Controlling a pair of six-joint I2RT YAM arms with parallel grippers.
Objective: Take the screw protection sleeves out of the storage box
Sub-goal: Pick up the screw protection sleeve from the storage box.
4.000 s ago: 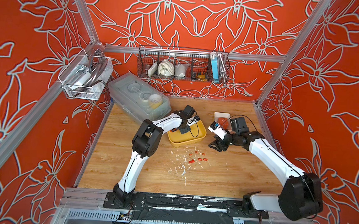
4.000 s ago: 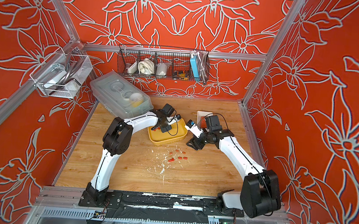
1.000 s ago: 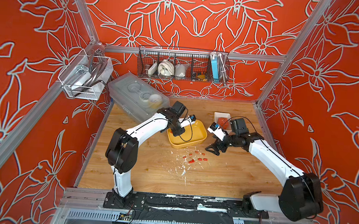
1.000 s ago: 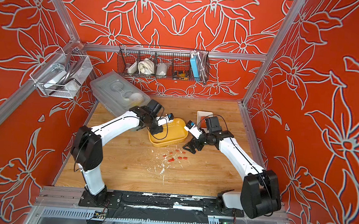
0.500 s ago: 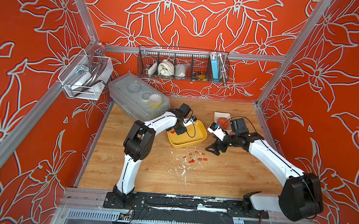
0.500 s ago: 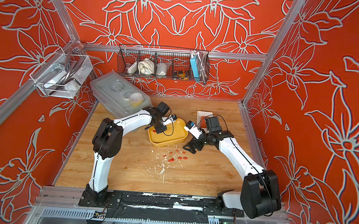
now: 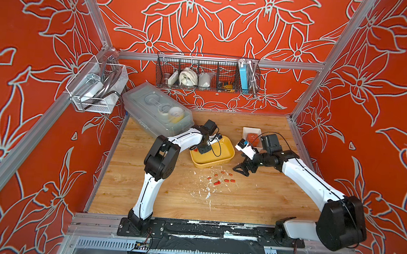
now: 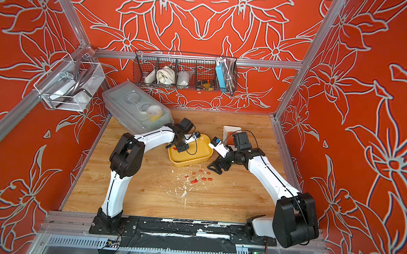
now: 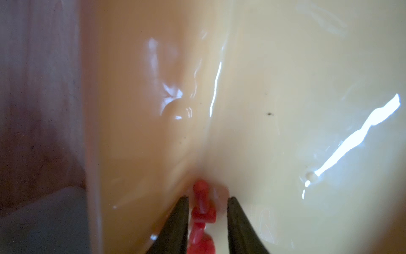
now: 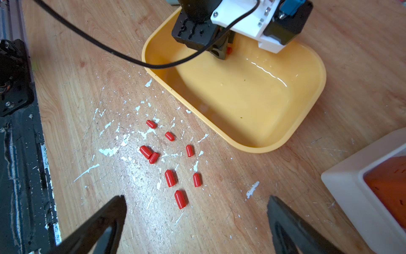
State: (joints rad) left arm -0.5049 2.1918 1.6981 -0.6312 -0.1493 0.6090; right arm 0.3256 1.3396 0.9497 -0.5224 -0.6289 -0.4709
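Observation:
The storage box [image 7: 222,156] [image 8: 200,154] is a shallow yellow tray in the middle of the table. My left gripper [image 7: 202,150] [image 8: 180,149] reaches down into its far-left corner. In the left wrist view that gripper [image 9: 208,198] stands narrowly open astride a few red screw protection sleeves [image 9: 202,206] lying on the tray floor [image 9: 285,88], with a gap on one side. Several more sleeves [image 7: 221,179] [image 10: 170,178] lie scattered on the wood in front of the tray. My right gripper [image 7: 242,170] [image 10: 196,199] hovers wide open just right of them, holding nothing.
A small white bin with an orange block [image 7: 252,136] [image 10: 351,187] stands behind the right gripper. A large clear lidded box [image 7: 154,109] sits at the back left. White paint flecks [image 7: 207,194] mark the wood. A wire basket [image 7: 206,73] hangs on the back wall.
The left arm's elbow has swung to the left and back while its gripper stayed in the tray's far-left corner, a little lower. The right arm has barely moved.

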